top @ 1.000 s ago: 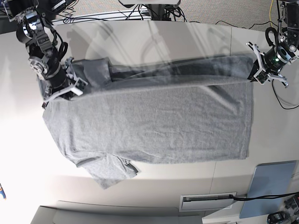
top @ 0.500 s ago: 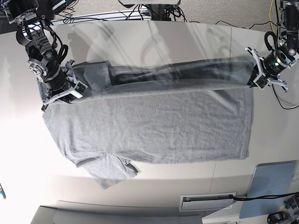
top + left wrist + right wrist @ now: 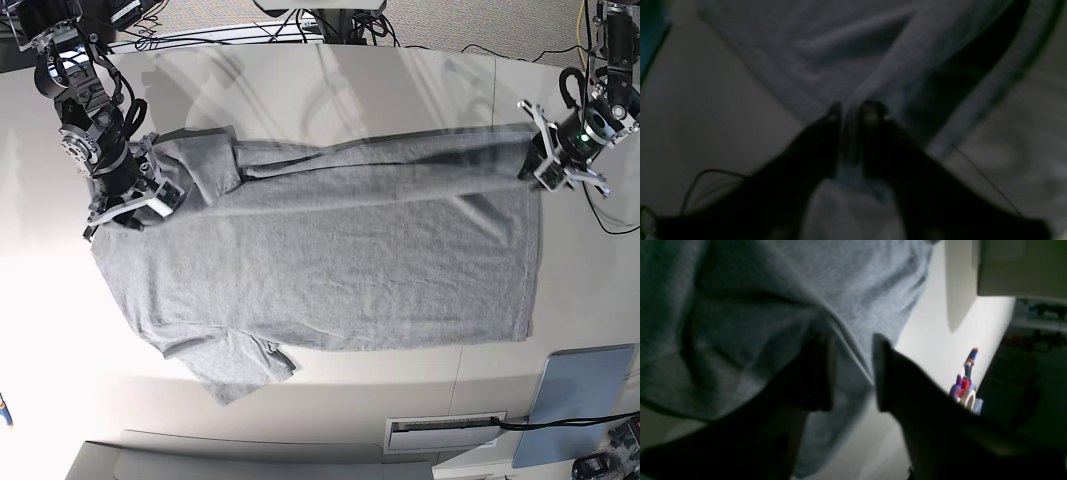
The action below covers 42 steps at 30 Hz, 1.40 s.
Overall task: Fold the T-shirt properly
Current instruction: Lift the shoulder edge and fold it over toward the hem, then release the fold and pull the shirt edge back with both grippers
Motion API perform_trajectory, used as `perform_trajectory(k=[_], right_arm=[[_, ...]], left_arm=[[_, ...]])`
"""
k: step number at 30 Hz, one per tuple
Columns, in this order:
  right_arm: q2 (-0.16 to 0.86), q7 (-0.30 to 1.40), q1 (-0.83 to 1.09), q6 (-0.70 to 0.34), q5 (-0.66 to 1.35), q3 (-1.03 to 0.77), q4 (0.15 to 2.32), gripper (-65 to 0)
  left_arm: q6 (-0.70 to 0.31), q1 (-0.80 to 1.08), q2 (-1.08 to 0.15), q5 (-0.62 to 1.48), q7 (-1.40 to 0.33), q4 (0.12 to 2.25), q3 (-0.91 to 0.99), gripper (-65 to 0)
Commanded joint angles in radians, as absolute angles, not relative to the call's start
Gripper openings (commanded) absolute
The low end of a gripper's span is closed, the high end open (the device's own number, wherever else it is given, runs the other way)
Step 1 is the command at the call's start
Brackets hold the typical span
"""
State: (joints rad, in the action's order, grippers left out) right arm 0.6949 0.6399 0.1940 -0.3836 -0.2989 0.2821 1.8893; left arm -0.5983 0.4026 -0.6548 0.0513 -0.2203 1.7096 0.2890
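The heather-grey T-shirt (image 3: 340, 260) lies spread, plain side up, on the white table (image 3: 320, 90), collar end at the left and hem at the right. One sleeve (image 3: 235, 365) sticks out toward the front. My right gripper (image 3: 145, 200) is opening on the far shoulder and sleeve cloth; in the right wrist view the grey fabric (image 3: 740, 306) runs between its dark fingers (image 3: 823, 380). My left gripper (image 3: 542, 165) is opening on the far hem corner; in the left wrist view a fold of cloth (image 3: 806, 50) is between the fingertips (image 3: 870, 115). The far edge lies folded over in a narrow band.
A blue-grey pad (image 3: 585, 400) and a white slotted box (image 3: 445, 432) lie at the front right. Cables (image 3: 340, 30) run behind the table's far edge. A small colourful object (image 3: 965, 386) sits near the table's left edge.
The far edge of the shirt, raised and blurred before, has come down into a flatter folded band. Both grippers have shifted slightly, now letting go of the cloth.
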Motion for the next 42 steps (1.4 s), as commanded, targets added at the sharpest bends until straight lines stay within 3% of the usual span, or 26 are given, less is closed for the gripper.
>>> perform_trajectory(k=[1,3,8,10,13,15,16,27,31,38,42], right_arm=[[0.712,0.636,0.183,-0.368,-0.303,0.274,1.901,-43.4],[0.712,0.639,0.183,-0.368,-0.302,0.274,1.901,-43.5],[0.711,0.704,0.183,-0.323,-0.156,0.274,1.901,-43.5],[0.706,0.741,0.184,-0.273,-0.107,0.273,1.901,-44.5],[0.678,0.769,0.196,-0.205,-0.111,0.255,1.896,-55.5],[0.646,0.767,0.213,-0.192,-0.123,0.216,1.879,-64.0],[0.628,0.757,0.221,-0.192,-0.122,0.192,1.865,-65.0],[0.523,0.704,0.224,-0.221,-0.004,0.060,1.652,-65.0],[0.524,0.711,0.249,-0.247,0.010,0.059,1.623,-65.0],[0.553,0.706,0.349,-0.246,0.007,0.057,1.624,-65.0],[0.577,0.706,0.406,-0.246,0.001,0.055,1.645,-65.0]], left_arm=[[-0.573,0.390,-0.676,0.067,-0.203,1.723,0.298,-41.4],[-0.569,0.384,-0.676,0.096,-0.223,1.723,0.298,-38.3],[-0.574,0.388,-0.668,0.264,-0.339,1.723,0.298,-40.6],[-0.565,0.397,-0.649,0.326,-0.352,1.723,0.299,-49.4],[-0.529,0.408,-0.590,0.365,-0.353,1.716,0.299,-65.0],[-0.472,0.406,-0.543,0.379,-0.372,1.695,0.299,-65.0],[-0.443,0.405,-0.525,0.390,-0.374,1.681,0.299,-65.0],[-0.416,0.366,-0.418,0.471,-0.375,1.588,0.299,-65.0],[-0.481,0.373,-0.412,0.500,-0.398,1.501,0.299,-65.0],[-0.491,0.460,-0.419,0.498,-0.427,1.493,0.375,-65.0],[-0.585,0.511,-0.419,0.490,-0.431,1.493,0.463,-65.0]])
